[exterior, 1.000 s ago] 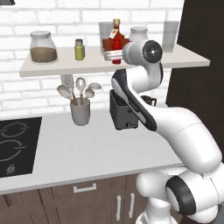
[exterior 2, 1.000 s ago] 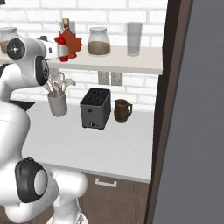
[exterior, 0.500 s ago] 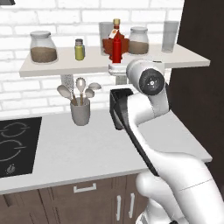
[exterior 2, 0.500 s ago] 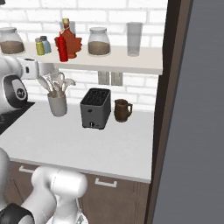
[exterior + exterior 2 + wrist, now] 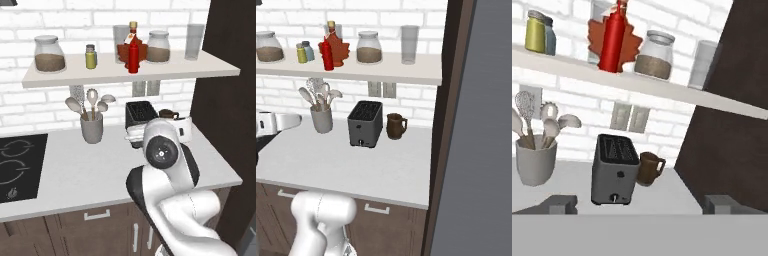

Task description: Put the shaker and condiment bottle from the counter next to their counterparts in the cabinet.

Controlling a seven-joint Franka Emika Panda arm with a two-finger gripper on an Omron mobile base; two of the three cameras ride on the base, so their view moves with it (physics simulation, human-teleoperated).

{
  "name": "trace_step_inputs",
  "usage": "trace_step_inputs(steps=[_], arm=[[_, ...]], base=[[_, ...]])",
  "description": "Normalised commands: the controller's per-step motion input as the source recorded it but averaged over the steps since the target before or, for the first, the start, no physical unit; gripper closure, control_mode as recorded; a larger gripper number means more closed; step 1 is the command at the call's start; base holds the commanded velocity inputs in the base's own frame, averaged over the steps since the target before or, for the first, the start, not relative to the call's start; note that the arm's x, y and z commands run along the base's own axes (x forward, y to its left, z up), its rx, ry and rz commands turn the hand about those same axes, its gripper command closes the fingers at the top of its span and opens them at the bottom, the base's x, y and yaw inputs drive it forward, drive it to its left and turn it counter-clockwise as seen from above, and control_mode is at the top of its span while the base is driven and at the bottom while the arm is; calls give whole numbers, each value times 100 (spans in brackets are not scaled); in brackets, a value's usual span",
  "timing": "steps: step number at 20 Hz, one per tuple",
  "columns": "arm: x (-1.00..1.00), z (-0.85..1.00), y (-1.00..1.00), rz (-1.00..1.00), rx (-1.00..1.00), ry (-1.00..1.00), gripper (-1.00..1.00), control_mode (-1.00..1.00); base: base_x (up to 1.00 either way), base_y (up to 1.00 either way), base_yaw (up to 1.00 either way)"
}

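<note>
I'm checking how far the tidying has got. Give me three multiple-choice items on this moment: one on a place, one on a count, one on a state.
1. Where is the condiment bottle?
A. on the counter
B. on the cabinet shelf, in front of the maple-leaf bottle
C. inside the utensil cup

2. How many lidded glass jars stand on the shelf?
A. one
B. two
C. four

3. How is the gripper?
A. open and empty
B. shut on the shaker
C. shut on the mug

Key: 1 B, the condiment bottle stands on the cabinet before the maple-leaf bottle. 2 B, one jar at the left, another jar right of the bottles. 3 A, the gripper has its tips far apart, nothing between.
</note>
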Motion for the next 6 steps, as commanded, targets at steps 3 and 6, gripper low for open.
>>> trace_step_inputs(steps=[3,6], arm=[[-85,-100,0,-3,-37,35,-100,-100],[-72,-100,0,0,-29,29,-100,-100]], base=[[0,0,0],[0,0,0]])
